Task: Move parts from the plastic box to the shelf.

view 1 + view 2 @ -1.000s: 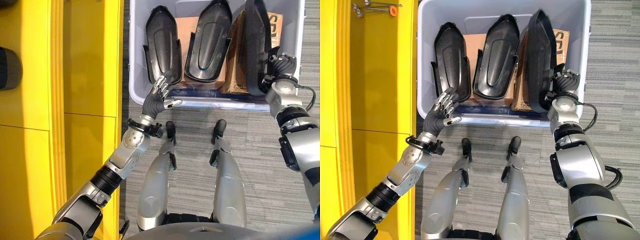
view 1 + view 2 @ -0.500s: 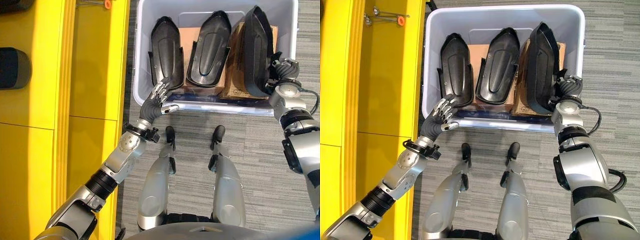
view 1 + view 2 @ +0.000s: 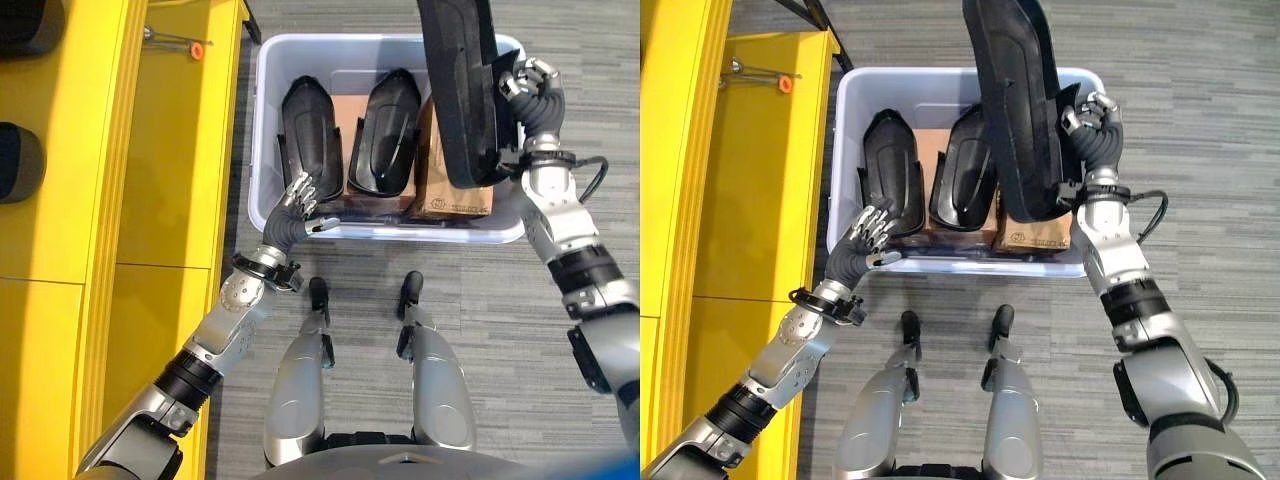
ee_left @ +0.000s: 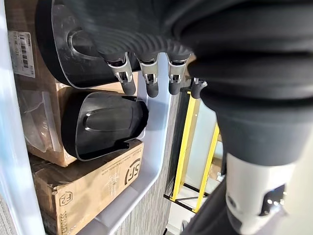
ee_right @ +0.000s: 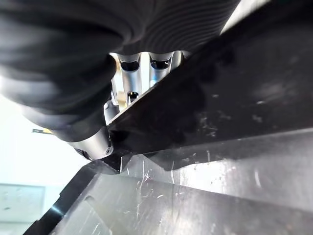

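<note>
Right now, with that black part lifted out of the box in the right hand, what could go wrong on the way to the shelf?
The right hand grips the long black part near one edge, so it may swing or slip. Its lower end hangs just over the cardboard box and grey plastic box rim, and could catch there. The open left hand sits at the near rim, beside the remaining parts, in the path toward the yellow shelf.

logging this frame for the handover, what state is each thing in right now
right hand: shut on the lifted black part
lifted black part: raised above the plastic box, held on edge
left hand: open, fingers at the near rim by the left part
plastic box: on the floor, open-topped
two black parts: lying in the box
cardboard boxes: in the box, closed
yellow shelf: beside the box
</note>
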Robot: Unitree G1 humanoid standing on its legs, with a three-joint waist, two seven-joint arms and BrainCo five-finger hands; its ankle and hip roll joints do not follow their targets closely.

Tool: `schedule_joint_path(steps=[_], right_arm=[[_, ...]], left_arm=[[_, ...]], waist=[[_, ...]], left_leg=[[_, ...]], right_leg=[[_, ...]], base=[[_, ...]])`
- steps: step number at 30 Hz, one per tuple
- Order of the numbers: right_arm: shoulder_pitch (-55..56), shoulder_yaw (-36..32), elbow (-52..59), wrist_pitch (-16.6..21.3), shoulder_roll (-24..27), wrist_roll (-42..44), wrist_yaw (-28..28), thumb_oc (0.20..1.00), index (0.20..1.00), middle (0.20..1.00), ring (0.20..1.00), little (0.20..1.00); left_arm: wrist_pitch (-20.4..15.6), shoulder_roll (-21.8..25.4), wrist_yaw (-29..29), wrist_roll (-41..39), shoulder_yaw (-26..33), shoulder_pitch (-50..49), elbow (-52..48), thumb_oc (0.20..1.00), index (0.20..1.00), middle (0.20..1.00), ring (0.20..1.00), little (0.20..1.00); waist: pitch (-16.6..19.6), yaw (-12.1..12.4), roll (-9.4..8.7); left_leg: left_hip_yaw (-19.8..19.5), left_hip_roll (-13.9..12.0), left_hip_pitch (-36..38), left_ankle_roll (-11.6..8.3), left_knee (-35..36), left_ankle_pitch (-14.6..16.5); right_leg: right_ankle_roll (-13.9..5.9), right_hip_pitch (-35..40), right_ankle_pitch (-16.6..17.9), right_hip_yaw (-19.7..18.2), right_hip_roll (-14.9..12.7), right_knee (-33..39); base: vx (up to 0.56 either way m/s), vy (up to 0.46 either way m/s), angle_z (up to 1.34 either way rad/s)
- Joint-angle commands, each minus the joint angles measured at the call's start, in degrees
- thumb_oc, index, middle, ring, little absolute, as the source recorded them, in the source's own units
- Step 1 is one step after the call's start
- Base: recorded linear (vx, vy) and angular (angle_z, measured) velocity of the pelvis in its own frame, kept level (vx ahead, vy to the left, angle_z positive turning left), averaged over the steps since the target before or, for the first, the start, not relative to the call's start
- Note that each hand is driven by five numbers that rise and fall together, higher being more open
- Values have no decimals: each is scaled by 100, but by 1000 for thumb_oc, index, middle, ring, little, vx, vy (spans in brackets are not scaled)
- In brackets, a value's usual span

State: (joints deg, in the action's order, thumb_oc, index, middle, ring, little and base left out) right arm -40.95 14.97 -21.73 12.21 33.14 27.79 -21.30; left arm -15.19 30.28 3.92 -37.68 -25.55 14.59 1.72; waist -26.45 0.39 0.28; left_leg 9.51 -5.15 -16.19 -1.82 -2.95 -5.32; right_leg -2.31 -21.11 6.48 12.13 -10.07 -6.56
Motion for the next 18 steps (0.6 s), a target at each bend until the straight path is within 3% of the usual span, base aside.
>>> schedule_joint_path(steps=[1, 4, 8, 9, 11, 14, 15, 18], right_arm=[[471, -197, 506, 605, -163, -247, 214, 200, 200, 200, 200, 200], [1186, -219, 1070, 682, -665, -191, 454, 200, 200, 200, 200, 200], [1379, -148, 1219, 655, -802, -143, 610, 200, 200, 200, 200, 200], [1490, -93, 1316, 729, -972, 222, 798, 200, 200, 200, 200, 200], [1552, -70, 1356, 678, -971, 72, 834, 200, 200, 200, 200, 200], [1599, -37, 1393, 666, -998, -17, 876, 200, 200, 200, 200, 200], [1584, 22, 1338, 683, -1076, 183, 959, 200, 200, 200, 200, 200], [1538, 80, 1350, 679, -1063, 114, 978, 200, 200, 200, 200, 200]], left_arm=[[-133, 88, -227, 43, 82, -417, -333, 1000, 1000, 1000, 1000, 1000], [-108, -35, -229, 156, 223, -628, -221, 1000, 1000, 1000, 1000, 1000], [-103, -48, -229, 204, 330, -729, -166, 1000, 1000, 1000, 1000, 1000], [-98, -65, -198, 262, 427, -823, -153, 1000, 1000, 1000, 1000, 1000], [-77, -54, -206, 284, 537, -939, -134, 1000, 1000, 1000, 1000, 1000], [-56, -26, -207, 320, 727, -1175, -166, 1000, 1000, 1000, 1000, 1000], [-26, -39, -186, 319, 843, -1367, -193, 1000, 1000, 1000, 1000, 1000], [-6, -49, -203, 323, 933, -1539, -216, 1000, 1000, 1000, 1000, 1000]], waist=[[692, 32, -70], [890, 28, -103], [1001, 30, -108], [1074, 60, -109], [1167, 81, -117], [1305, 164, -140], [1356, 244, -145], [1405, 319, -144]], left_leg=[[-322, -548, 185, -442, -94, 200], [-344, -652, 582, -464, -22, 206], [-364, -749, 810, -483, -7, 210], [-395, -840, 933, -505, -13, 188], [-426, -934, 1043, -535, 14, 153], [-485, -1147, 1222, -611, 97, 23], [-562, -1324, 1309, -667, 142, -156], [-637, -1486, 1357, -741, 245, -434]], right_leg=[[-660, 377, -145, -74, -468, -214], [-644, 676, -390, -9, -436, -434], [-613, 829, -598, 35, -398, -686], [-575, 937, -786, 104, -343, -884], [-542, 1007, -957, 162, -268, -1055], [-418, 1176, -1253, 354, -94, -1305], [-308, 1280, -1442, 485, 69, -1439], [-209, 1356, -1565, 605, 242, -1487]], base=[[63, -32, -6], [82, -61, -13], [38, -63, 10], [19, -108, 16], [30, -158, 14], [27, -213, 16], [-6, -235, 20], [-36, -212, 24]])
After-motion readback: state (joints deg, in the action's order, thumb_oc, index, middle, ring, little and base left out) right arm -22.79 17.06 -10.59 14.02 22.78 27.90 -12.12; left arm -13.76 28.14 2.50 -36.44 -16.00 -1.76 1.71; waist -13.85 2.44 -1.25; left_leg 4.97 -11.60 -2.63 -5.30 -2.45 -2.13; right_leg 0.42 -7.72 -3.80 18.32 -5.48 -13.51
